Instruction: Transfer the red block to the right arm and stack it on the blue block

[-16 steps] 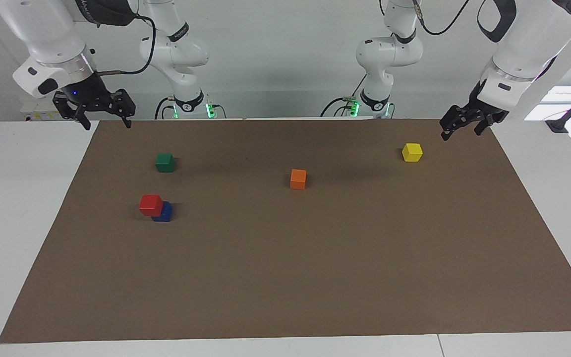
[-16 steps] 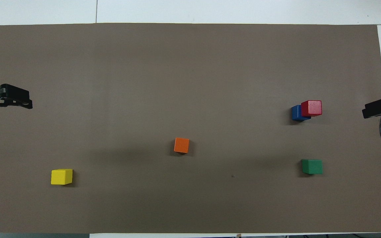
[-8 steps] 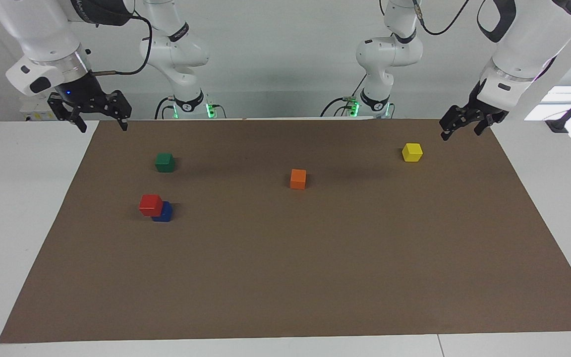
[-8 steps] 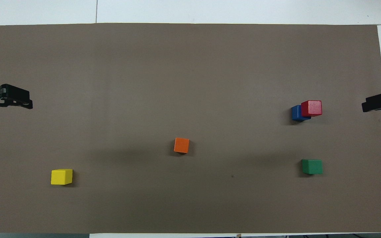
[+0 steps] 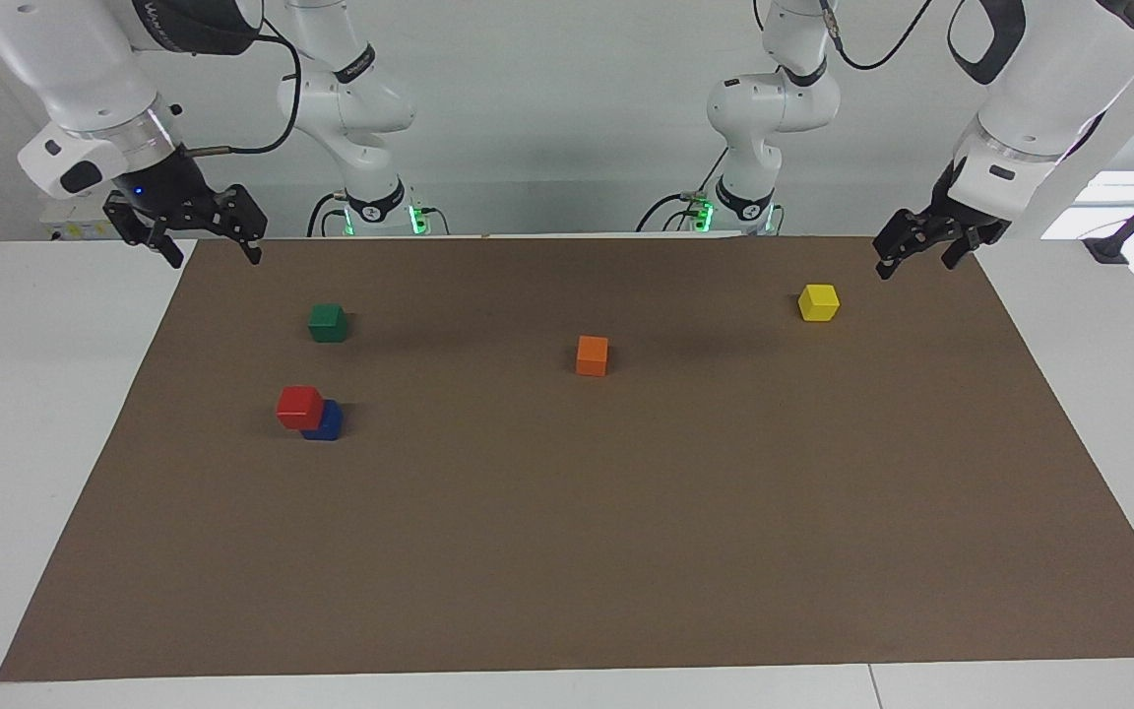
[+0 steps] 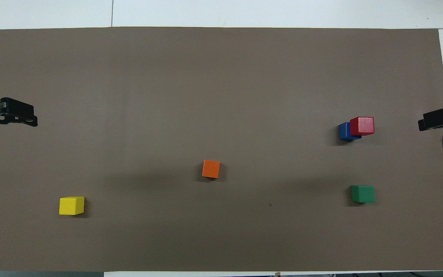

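Both white Franka arms hang raised at the table's two ends. The right gripper, at about ten o'clock in the facing view, has its black fingers spread wide and pointing down. The left gripper, at about two o'clock, tilts downward, its fingers parted and empty.

Bright, even light falls from above. Soft, faint shadows lie on the brown mat beside each cube, and both views are sharp, without glare.
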